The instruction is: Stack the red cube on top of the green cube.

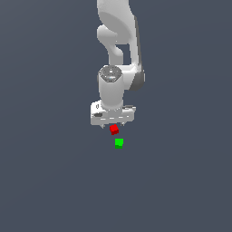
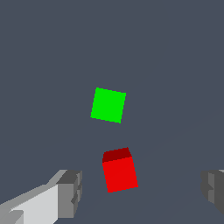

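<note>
The red cube (image 2: 119, 171) lies on the flat, dark grey floor (image 1: 181, 181), just beside the green cube (image 2: 108, 105) but not touching it. Nothing lies between them. Both are plain, matte and sharp-edged, with no markings. The white gripper (image 1: 113, 125) hangs spread open over the red cube, its grey fingers (image 2: 70, 193) flanking that cube without contact.

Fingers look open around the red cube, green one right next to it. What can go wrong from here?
1. The red cube sits skewed between the open fingers and nearer one of them, so closing may twist or push it rather than grip it squarely.
2. The green cube lies close by; the gripper might nudge it while descending.
</note>
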Robot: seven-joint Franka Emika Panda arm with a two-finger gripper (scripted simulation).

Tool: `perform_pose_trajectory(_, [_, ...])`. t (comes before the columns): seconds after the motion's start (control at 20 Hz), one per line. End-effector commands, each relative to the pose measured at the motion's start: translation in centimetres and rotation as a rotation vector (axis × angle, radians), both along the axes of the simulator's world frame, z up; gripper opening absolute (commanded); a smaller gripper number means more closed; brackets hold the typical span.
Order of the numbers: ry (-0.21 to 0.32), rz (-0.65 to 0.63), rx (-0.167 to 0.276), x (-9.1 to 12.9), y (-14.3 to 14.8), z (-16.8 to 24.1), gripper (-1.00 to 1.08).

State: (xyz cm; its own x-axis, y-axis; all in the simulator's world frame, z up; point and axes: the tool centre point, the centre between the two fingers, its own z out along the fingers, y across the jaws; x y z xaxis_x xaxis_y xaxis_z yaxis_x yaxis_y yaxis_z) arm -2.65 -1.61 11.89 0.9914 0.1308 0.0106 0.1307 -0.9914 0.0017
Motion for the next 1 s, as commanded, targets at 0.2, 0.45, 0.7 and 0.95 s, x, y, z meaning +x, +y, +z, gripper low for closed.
perform_pose_trajectory(0.2, [0.007, 0.134, 0.001, -2.4, 0.5, -3.2, 1.0])
perform_pose_trajectory(0.45, [0.01, 0.193, 0.0, -3.5, 0.6, -4.7, 1.0])
perform_pose_trajectory(0.7, [0.011, 0.214, 0.0, -3.8, 0.5, -5.2, 1.0])
perform_pose_trajectory(0.95, [0.011, 0.201, -0.001, -3.5, 0.5, -4.9, 1.0])
